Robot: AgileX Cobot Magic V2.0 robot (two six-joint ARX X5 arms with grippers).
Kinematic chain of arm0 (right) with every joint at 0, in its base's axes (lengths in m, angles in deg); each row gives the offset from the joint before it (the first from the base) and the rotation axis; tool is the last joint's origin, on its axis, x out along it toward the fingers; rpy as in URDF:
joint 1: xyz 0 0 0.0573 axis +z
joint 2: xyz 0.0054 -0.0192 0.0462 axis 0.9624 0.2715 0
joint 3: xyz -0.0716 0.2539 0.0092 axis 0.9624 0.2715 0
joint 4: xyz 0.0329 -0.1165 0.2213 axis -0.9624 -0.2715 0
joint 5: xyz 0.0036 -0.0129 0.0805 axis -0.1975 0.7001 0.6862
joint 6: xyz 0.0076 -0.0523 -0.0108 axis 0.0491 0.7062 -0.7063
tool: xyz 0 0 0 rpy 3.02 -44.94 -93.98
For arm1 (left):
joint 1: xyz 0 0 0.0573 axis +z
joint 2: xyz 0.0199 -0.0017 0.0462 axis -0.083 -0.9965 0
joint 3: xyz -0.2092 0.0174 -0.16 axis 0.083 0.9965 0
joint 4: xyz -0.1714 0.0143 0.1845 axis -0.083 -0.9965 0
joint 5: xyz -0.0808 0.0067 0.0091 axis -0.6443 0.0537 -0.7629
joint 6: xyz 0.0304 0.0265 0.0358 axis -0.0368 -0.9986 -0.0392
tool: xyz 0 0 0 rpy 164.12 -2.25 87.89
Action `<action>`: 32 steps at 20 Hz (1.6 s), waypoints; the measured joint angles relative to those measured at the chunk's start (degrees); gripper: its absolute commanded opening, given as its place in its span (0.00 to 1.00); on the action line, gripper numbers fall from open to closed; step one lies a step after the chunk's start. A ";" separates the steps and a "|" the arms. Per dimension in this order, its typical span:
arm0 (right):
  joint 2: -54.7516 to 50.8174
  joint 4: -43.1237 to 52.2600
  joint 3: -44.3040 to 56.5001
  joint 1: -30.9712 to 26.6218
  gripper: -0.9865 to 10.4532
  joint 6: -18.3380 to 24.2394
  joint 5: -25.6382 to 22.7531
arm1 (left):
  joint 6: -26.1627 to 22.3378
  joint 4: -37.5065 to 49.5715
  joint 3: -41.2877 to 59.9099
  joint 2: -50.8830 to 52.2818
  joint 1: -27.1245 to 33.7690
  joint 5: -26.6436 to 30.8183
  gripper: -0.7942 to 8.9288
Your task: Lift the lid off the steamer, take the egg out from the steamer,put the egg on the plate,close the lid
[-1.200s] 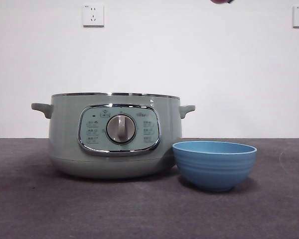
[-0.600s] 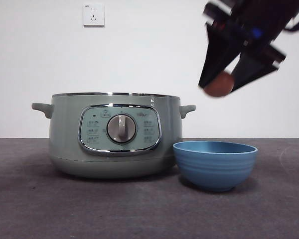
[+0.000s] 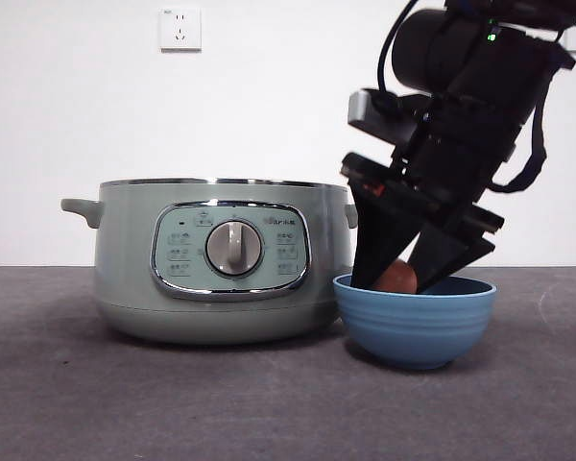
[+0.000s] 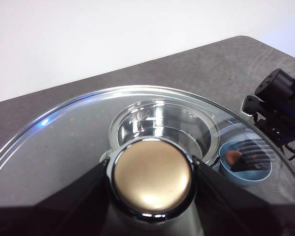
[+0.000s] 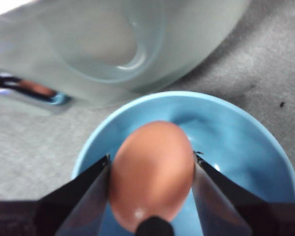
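Note:
The pale green steamer [image 3: 211, 259] stands open on the table, without its lid. My right gripper [image 3: 396, 277] is shut on the brownish-orange egg [image 3: 397, 279] and holds it down inside the blue plate [image 3: 413, 327], which is a bowl just right of the steamer. In the right wrist view the egg [image 5: 152, 177] sits between the jaws of the right gripper [image 5: 152, 160], inside the plate's rim [image 5: 187, 98]. Whether the egg touches the bottom I cannot tell. My left gripper [image 4: 150, 167] is shut on the knob [image 4: 152, 184] of the glass lid [image 4: 64, 142], held high above the steamer [image 4: 162, 123].
The table is dark grey [image 3: 77, 403]. A white wall with power sockets [image 3: 180, 29] stands behind it. The steamer's side handle [image 3: 80, 209] sticks out on the left. Through the lid glass the right arm [image 4: 280, 103] shows over the plate [image 4: 258, 172].
My right gripper has come down from the top right with the egg, from above the blue plate into it. The steamer and plate have stayed in place.

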 measured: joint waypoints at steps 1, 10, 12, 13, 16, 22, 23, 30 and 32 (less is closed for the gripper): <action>0.09 0.22 0.00 0.00 0.07 0.02 -0.07 | 0.00 -0.02 0.00 0.00 0.00 -0.02 0.07; 2.67 0.59 0.00 -0.04 0.07 0.50 -1.18 | -0.04 -0.17 0.00 0.00 0.00 0.00 0.07; 3.74 0.57 0.00 -0.04 0.07 0.50 -1.18 | -0.07 -0.52 0.00 0.00 0.00 0.00 0.07; 4.09 0.57 0.02 -0.04 0.07 0.50 -1.18 | -0.07 -0.72 0.00 0.00 0.00 0.00 0.07; 4.13 0.61 0.02 0.46 0.17 0.77 -1.18 | -0.11 -1.07 0.00 0.00 0.00 0.00 0.07; 4.00 -0.13 -0.04 1.07 0.42 1.09 -1.66 | -0.17 -1.18 0.00 0.00 0.00 0.00 0.07; 3.85 -0.07 -0.17 0.96 0.43 1.14 -2.01 | -0.17 -1.18 0.00 0.00 0.00 0.00 0.07; -0.52 -1.57 -0.26 1.09 0.42 1.11 -1.29 | -0.17 -1.18 0.00 -0.26 0.00 -0.02 0.07; -6.93 -2.82 -0.37 1.07 0.42 1.09 -1.18 | -0.17 -0.87 0.00 -1.33 0.00 -0.33 0.07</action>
